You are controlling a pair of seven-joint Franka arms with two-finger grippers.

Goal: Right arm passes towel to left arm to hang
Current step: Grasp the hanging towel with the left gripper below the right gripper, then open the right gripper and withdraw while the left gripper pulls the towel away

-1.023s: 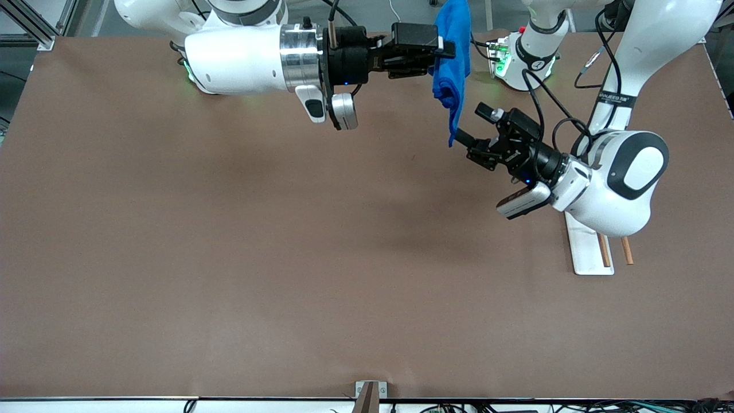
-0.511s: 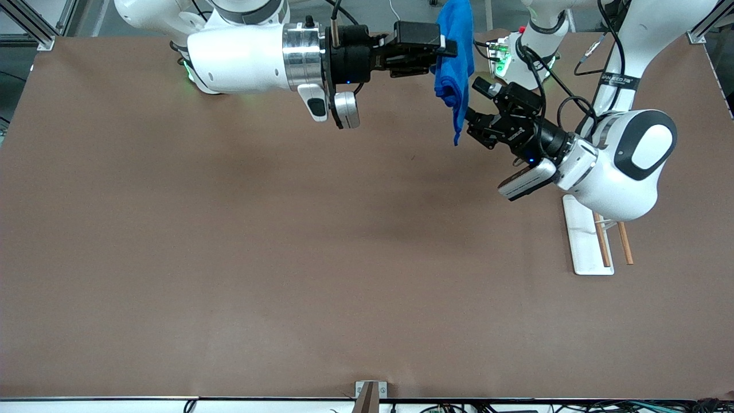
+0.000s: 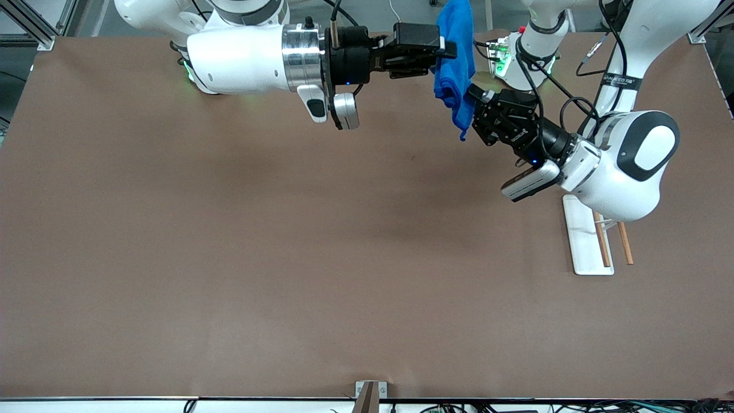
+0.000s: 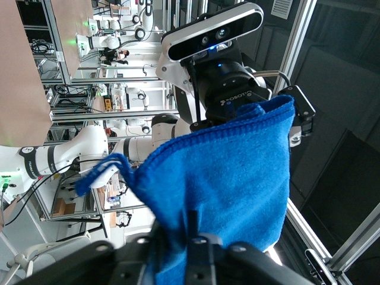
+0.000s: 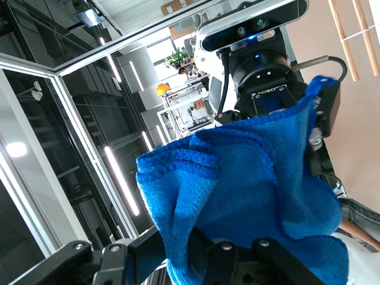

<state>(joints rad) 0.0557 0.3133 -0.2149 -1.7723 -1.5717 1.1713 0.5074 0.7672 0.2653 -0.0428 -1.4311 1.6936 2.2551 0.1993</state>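
Observation:
The bright blue towel hangs in the air over the table edge nearest the robots' bases, between the two bases. My right gripper reaches in level and is shut on the towel's upper part. My left gripper comes from the left arm's end and is shut on the towel's lower part, with its hanging tip just below. In the left wrist view the towel fills the middle, a fold pinched between the left gripper's fingers. In the right wrist view the towel drapes from the right gripper.
A white rack base with two thin wooden rods stands on the brown table toward the left arm's end, under the left arm's elbow. A small bracket sits at the table edge nearest the front camera.
My left gripper rose toward the hanging towel and shut on its lower part, pulling the tip slightly toward the left arm's end. The right gripper kept its hold and place.

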